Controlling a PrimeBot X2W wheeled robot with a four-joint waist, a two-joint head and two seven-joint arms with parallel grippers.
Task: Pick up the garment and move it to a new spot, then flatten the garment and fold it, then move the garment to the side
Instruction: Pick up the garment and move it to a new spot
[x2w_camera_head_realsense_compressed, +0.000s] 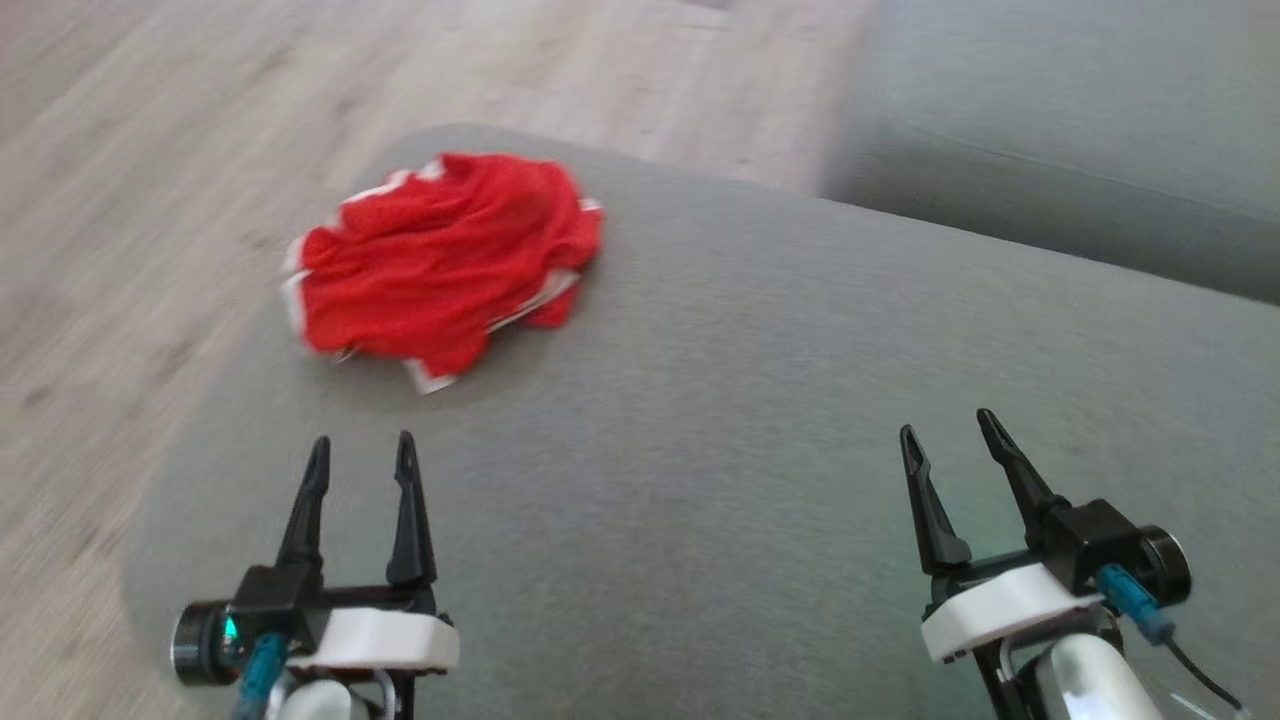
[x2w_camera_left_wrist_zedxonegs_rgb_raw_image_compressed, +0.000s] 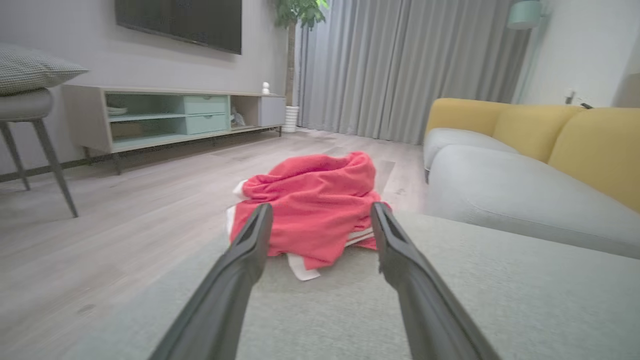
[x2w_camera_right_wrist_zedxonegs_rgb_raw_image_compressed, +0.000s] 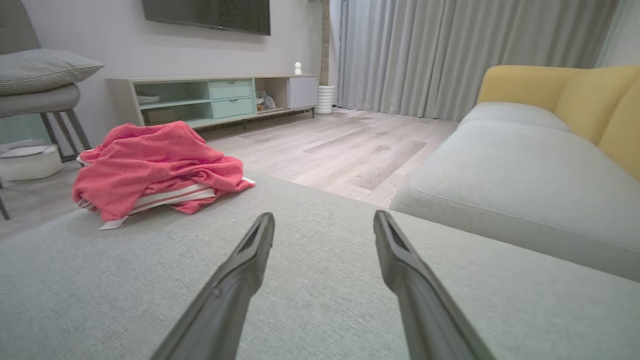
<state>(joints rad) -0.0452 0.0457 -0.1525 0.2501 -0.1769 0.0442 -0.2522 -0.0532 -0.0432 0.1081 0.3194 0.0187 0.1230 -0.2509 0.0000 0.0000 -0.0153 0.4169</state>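
The garment (x2w_camera_head_realsense_compressed: 445, 262) is red with white trim and lies crumpled in a heap near the far left corner of a grey cushioned surface (x2w_camera_head_realsense_compressed: 740, 420). My left gripper (x2w_camera_head_realsense_compressed: 363, 450) hovers open just short of it, nothing between its fingers. In the left wrist view the garment (x2w_camera_left_wrist_zedxonegs_rgb_raw_image_compressed: 312, 205) sits straight ahead beyond the left gripper (x2w_camera_left_wrist_zedxonegs_rgb_raw_image_compressed: 320, 212). My right gripper (x2w_camera_head_realsense_compressed: 945, 428) stands open over the bare right part of the cushion, far from the cloth. From the right wrist, the garment (x2w_camera_right_wrist_zedxonegs_rgb_raw_image_compressed: 150, 167) lies up and left of the right gripper (x2w_camera_right_wrist_zedxonegs_rgb_raw_image_compressed: 324, 220).
Wooden floor (x2w_camera_head_realsense_compressed: 150, 200) runs along the left and far edges of the cushion. A grey sofa seat (x2w_camera_head_realsense_compressed: 1060, 140) with yellow backrests (x2w_camera_left_wrist_zedxonegs_rgb_raw_image_compressed: 545, 132) lies to the right. A TV cabinet (x2w_camera_left_wrist_zedxonegs_rgb_raw_image_compressed: 170, 117), a chair (x2w_camera_left_wrist_zedxonegs_rgb_raw_image_compressed: 30, 115) with a pillow and a white basket (x2w_camera_right_wrist_zedxonegs_rgb_raw_image_compressed: 27, 161) stand beyond.
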